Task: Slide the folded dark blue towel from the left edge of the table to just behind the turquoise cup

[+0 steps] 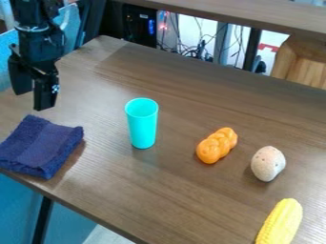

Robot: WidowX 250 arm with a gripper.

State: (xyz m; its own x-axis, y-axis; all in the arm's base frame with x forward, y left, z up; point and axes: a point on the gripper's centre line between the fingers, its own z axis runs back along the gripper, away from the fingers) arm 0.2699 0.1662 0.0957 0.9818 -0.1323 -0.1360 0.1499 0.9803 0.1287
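One black gripper (33, 100) hangs at upper left, fingers parted, gripping nothing; a folded navy cloth (42, 147) lies nearest, on the table (191, 95); rightward, a turquoise cup (142, 126) stands upright; orange braided bread (217, 145), a speckled ovoid (267, 163) and yellow corn (280, 222) follow.
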